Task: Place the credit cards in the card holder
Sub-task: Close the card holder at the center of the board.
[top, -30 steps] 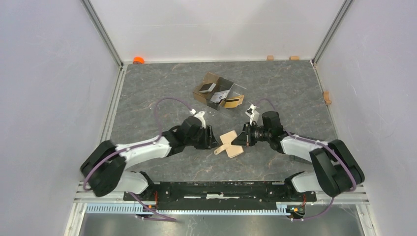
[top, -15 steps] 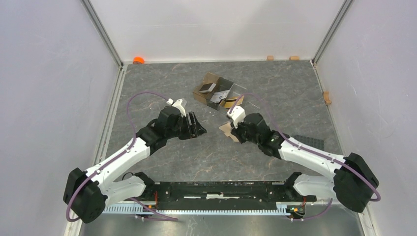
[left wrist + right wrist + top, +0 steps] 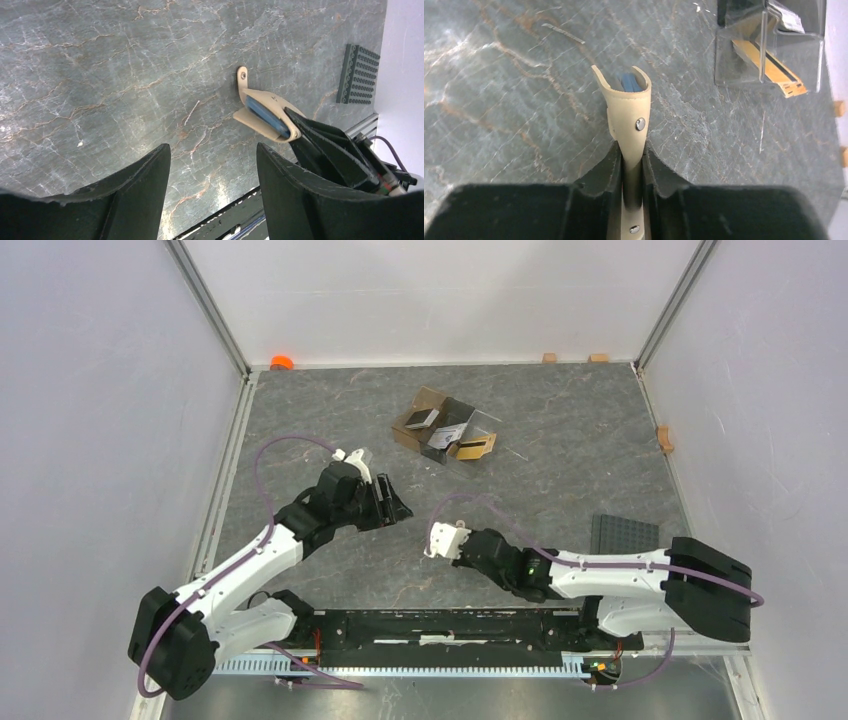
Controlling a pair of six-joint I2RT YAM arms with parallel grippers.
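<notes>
The right gripper point(image 3: 633, 165) pinches the card holder point(image 3: 629, 107) by the table's near edge. The left gripper point(image 3: 212, 152) gapes empty. The credit cards point(image 3: 421, 419) lie in the clear box point(image 3: 487, 425) farther back, but a blue card is already in the holder.

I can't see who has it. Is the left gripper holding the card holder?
No, the left gripper stands open and empty, while the right gripper pinches the card holder.

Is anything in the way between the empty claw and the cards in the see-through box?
Nothing visible. Only bare table lies between the open left gripper and the clear box holding the credit cards. The card holder is elsewhere, pinched in the right gripper. The box's own walls do surround the cards.
</notes>
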